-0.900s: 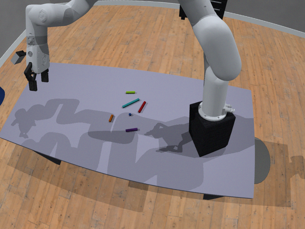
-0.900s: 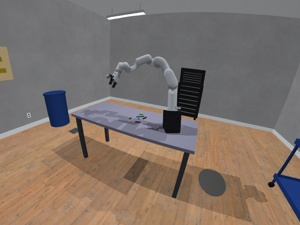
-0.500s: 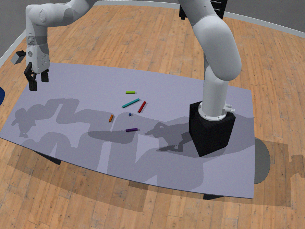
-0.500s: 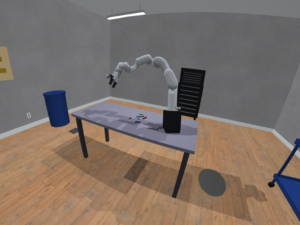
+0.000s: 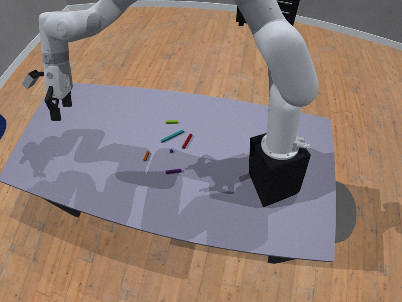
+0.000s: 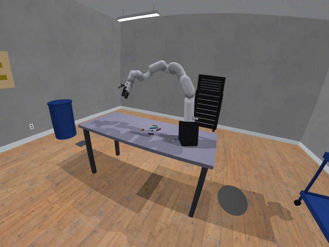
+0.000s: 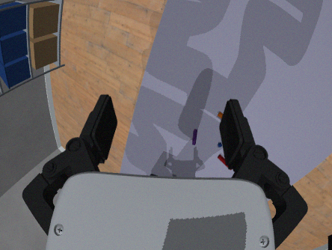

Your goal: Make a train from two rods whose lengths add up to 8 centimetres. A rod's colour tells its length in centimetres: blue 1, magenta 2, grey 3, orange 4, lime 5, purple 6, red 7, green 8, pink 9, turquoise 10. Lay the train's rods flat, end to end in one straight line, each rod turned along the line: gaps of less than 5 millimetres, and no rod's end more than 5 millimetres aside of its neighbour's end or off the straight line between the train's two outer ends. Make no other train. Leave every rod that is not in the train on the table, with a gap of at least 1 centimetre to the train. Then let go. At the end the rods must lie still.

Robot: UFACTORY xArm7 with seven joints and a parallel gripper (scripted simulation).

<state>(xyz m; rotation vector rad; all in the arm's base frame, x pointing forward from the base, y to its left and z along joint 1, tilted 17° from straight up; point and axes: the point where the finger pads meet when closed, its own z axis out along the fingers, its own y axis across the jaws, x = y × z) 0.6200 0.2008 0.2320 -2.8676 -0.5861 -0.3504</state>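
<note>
Several rods lie apart near the middle of the grey table (image 5: pixel 162 168): a lime rod (image 5: pixel 171 121), a turquoise rod (image 5: pixel 172 135), a red rod (image 5: pixel 187 141), a small blue rod (image 5: pixel 170 150), an orange rod (image 5: pixel 146 155) and a purple rod (image 5: pixel 173 171). None touch each other. My gripper (image 5: pixel 56 108) hangs open and empty high above the table's far left corner, well away from the rods. It also shows in the exterior view (image 6: pixel 124 93). In the wrist view, the purple rod (image 7: pixel 194 136), blue rod (image 7: pixel 219 145), and parts of the orange and red rods show far below between my fingers.
The arm's black base block (image 5: pixel 279 168) stands on the table at the right. A blue barrel (image 6: pixel 61 118) stands on the floor beyond the table's left end. A black rack (image 6: pixel 209 102) stands behind the base.
</note>
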